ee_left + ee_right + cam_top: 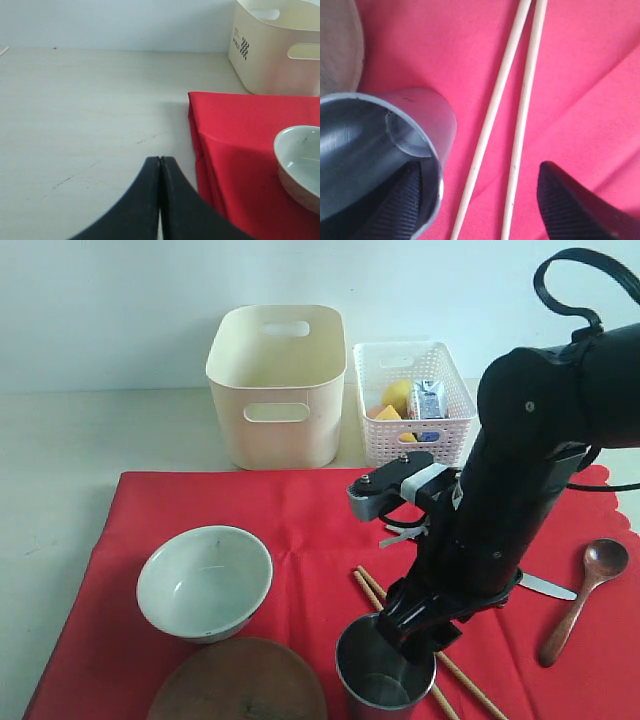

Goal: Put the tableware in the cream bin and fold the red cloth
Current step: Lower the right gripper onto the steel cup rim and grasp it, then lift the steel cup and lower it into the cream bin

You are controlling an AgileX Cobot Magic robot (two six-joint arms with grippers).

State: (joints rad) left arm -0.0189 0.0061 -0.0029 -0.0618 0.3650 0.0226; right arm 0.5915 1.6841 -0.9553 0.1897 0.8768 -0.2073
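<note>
1. My left claw (160, 200) is clenched on nothing, its fingers pressed flat together. It hangs over the bare table (75, 125), just beside the left edge of the red cloth (240, 135).
2. The red cloth is soft, limp and light. I judge a pinch at a corner or hem is best, since a grab in the middle would only bunch it. It cannot be folded yet, because everything stands on it.
3. The pale bowl (204, 582) sits front left on the cloth. It looks hard, glazed, slippery and breakable, so I would take it across the rim, gently.
4. The wooden plate (238, 680) lies at the near edge, flat and low. It is probably light and grippy, but only its edge offers a hold.
5. The cream bin (277, 390) stands behind the cloth, its mouth open to drop things in.
6. My right claw (480, 170) is released. One finger (405, 200) dips inside the steel cup (385, 140), and the other stands outside, apart from the wall. The cup is thin, rigid and slick, so I judge a firm squeeze on the wall is needed.
7. The chopsticks (520, 100) lie between my fingers, thin and prone to rolling.
8. The knife (548, 587) is flat and slippery. The wooden spoon (590, 590) lies far right, and its handle is the place to grip.
</note>
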